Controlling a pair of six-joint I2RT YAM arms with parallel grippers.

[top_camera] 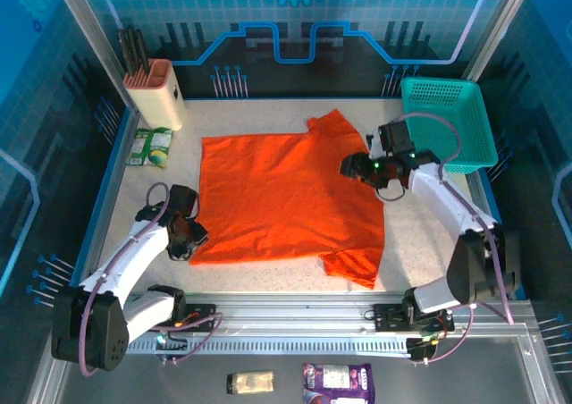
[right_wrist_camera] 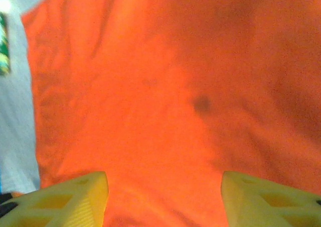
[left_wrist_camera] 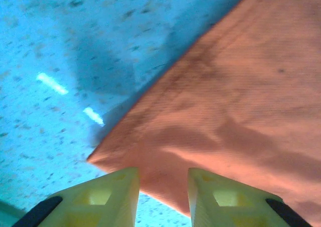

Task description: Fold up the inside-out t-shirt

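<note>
The inside-out t-shirt (top_camera: 286,194) lies spread flat on the speckled table, bright orange, with one sleeve at the far right and the other at the near right. My left gripper (top_camera: 191,239) is low at the shirt's near-left corner. In the left wrist view the yellow fingers (left_wrist_camera: 120,192) stand a little apart, and the corner of the t-shirt (left_wrist_camera: 225,111) lies under the gap of the left gripper (left_wrist_camera: 163,182). My right gripper (top_camera: 350,165) hovers over the shirt's right side near the far sleeve. The right gripper (right_wrist_camera: 164,192) is partly open above the t-shirt's fabric (right_wrist_camera: 165,86).
A teal mesh basket (top_camera: 447,122) stands at the far right corner. A knife block (top_camera: 154,89) and a green packet (top_camera: 150,147) sit at the far left. A small jar (top_camera: 250,382) and a purple pouch (top_camera: 338,383) lie in front of the arm bases.
</note>
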